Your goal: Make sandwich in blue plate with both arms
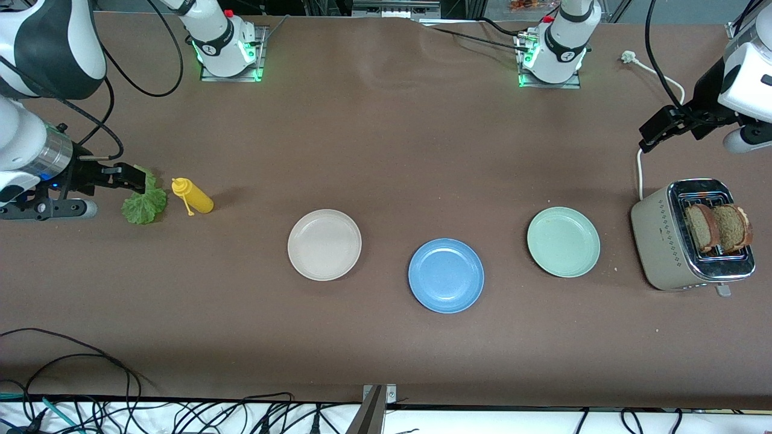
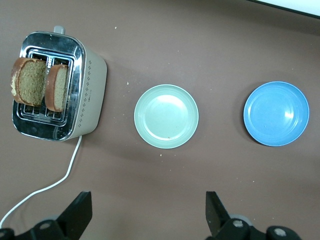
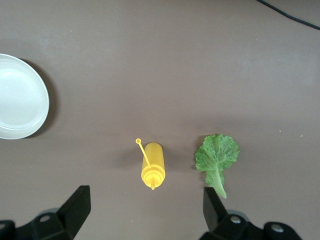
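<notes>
The blue plate [image 1: 446,275] lies bare mid-table and also shows in the left wrist view [image 2: 276,113]. Two brown bread slices [image 1: 718,227] stand in the slots of a toaster [image 1: 663,247]; they also show in the left wrist view [image 2: 40,82]. A green lettuce leaf [image 1: 145,205] lies flat on the table at the right arm's end and shows in the right wrist view [image 3: 217,155]. My right gripper [image 1: 129,178] [image 3: 145,212] is open and empty, up over the table by the lettuce. My left gripper [image 1: 654,135] [image 2: 147,217] is open and empty, up over the table by the toaster's cord.
A yellow squeeze bottle [image 1: 193,196] lies beside the lettuce. A cream-white plate [image 1: 324,244] and a pale green plate [image 1: 563,241] lie on either side of the blue plate. The toaster's white cord [image 1: 640,172] runs toward the arm bases. Cables hang at the table's front edge.
</notes>
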Motion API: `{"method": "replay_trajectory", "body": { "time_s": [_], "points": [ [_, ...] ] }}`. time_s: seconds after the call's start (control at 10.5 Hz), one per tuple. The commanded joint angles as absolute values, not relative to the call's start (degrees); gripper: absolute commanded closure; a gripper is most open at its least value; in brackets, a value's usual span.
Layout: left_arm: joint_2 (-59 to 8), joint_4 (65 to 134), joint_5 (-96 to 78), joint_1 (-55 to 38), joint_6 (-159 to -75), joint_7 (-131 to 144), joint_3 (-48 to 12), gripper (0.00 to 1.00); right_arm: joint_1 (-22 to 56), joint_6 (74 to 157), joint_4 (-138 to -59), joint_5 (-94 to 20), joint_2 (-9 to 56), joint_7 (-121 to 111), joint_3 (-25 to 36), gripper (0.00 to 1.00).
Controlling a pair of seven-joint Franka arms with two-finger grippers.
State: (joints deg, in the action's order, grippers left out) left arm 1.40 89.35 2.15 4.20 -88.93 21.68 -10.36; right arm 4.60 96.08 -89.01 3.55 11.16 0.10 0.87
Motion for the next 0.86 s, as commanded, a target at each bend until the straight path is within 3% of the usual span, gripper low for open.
{"method": "replay_trajectory", "body": {
  "time_s": [0.0, 0.76],
  "points": [
    [0.4, 87.3, 1.2, 4.4, -87.9, 21.0, -10.6, 0.00, 4.1, 95.1, -87.4, 3.9, 11.9, 0.1, 0.5, 0.00],
    [0.4, 87.3, 1.2, 4.4, -87.9, 21.0, -10.5, 0.00, 4.3, 95.6, -87.5, 3.6, 11.9, 1.0, 0.4, 0.00]
  ]
}}
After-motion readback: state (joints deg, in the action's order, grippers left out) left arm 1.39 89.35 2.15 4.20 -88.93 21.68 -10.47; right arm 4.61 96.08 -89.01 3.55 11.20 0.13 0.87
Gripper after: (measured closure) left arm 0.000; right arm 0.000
